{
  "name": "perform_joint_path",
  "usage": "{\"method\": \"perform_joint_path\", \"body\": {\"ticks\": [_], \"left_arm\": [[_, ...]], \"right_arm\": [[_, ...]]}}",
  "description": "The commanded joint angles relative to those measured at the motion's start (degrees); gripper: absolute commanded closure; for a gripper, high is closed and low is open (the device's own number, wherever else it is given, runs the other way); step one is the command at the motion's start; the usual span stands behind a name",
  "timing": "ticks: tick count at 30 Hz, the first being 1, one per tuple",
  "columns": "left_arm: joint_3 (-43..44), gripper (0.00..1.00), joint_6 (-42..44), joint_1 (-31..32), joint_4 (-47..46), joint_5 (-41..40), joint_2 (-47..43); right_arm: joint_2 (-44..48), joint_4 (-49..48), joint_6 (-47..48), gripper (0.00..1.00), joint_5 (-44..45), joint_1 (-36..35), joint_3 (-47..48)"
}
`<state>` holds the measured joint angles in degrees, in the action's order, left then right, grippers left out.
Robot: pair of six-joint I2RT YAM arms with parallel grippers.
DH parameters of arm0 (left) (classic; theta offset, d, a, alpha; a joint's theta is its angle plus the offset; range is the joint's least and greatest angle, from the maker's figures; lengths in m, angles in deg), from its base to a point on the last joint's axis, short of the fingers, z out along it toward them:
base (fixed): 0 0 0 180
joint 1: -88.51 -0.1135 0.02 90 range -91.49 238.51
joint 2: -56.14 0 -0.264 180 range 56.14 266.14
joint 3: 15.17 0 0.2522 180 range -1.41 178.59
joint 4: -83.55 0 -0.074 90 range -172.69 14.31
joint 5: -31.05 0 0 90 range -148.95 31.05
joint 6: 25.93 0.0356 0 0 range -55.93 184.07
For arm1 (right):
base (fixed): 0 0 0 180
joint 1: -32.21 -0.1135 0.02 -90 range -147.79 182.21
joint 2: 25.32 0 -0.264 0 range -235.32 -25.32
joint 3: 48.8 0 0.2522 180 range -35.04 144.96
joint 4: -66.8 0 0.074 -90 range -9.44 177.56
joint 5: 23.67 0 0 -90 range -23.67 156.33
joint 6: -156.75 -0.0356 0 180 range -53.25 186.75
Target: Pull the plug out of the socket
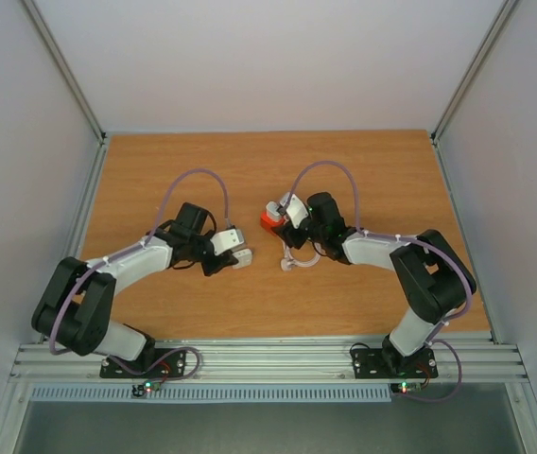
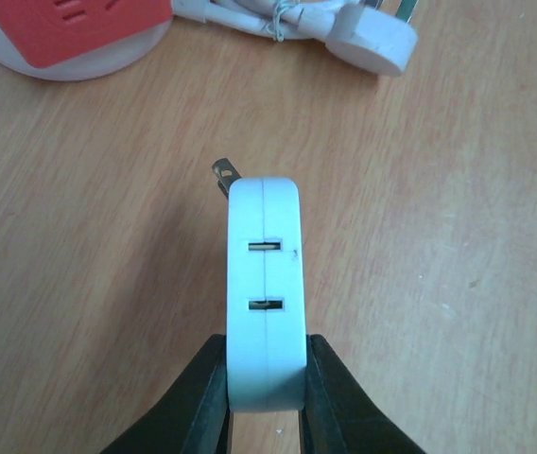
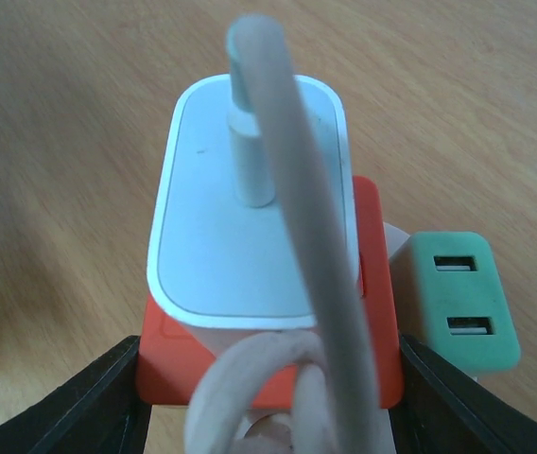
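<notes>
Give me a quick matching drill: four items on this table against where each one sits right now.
Things:
1. white slotted adapter
2. red cube
3. white charger block
4. green-faced USB block

Places:
A. on top of the red cube
B. beside the red cube, ungripped
C. clamped in the left end effector
D. between the fingers of the right end effector

Pairs: 1-C, 2-D, 3-A, 4-B

Light was bright, even, diffuse in all 3 views; no glare on counter [image 1: 250, 170]. Shadows were soft, faint, close under arms [image 1: 146, 260]. Left wrist view was sharp: wood grain, slots in white socket [image 2: 267, 284] crisp; left gripper [image 2: 267, 378] dark, nearly featureless. Right wrist view: cable [image 3: 306, 236] near lens blurred, far counter soft.
</notes>
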<state>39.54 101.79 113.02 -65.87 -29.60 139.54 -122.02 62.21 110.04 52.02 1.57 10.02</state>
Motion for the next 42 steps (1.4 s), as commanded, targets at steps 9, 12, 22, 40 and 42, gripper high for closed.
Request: {"method": "perform_joint_path", "body": {"ticks": [9, 12, 22, 40, 42], "left_arm": [[-0.2, 0.87, -4.0, -0.3, 3.2, 7.4, -6.3], [-0.4, 0.87, -4.1, -0.4, 4.0, 7.5, -7.6], [0.7, 0.86, -4.1, -0.9, 11.5, 7.3, -14.0], [5.5, 0.82, -5.4, -0.7, 11.0, 20.3, -24.7], [7.0, 0.83, -6.4, -0.7, 10.7, 21.7, -24.1]], "right_arm": [[8.1, 15.2, -0.5, 0.05, -4.5, 0.9, -0.1], [9.4, 16.4, -0.7, 0.02, -5.3, 0.9, -0.4], [17.1, 27.5, -0.1, 0.02, -5.8, 3.4, -0.9], [26.0, 44.2, -6.0, 0.01, -18.5, 4.8, 12.8], [25.3, 44.3, -6.2, 0.02, -19.6, 4.6, 14.6]]}}
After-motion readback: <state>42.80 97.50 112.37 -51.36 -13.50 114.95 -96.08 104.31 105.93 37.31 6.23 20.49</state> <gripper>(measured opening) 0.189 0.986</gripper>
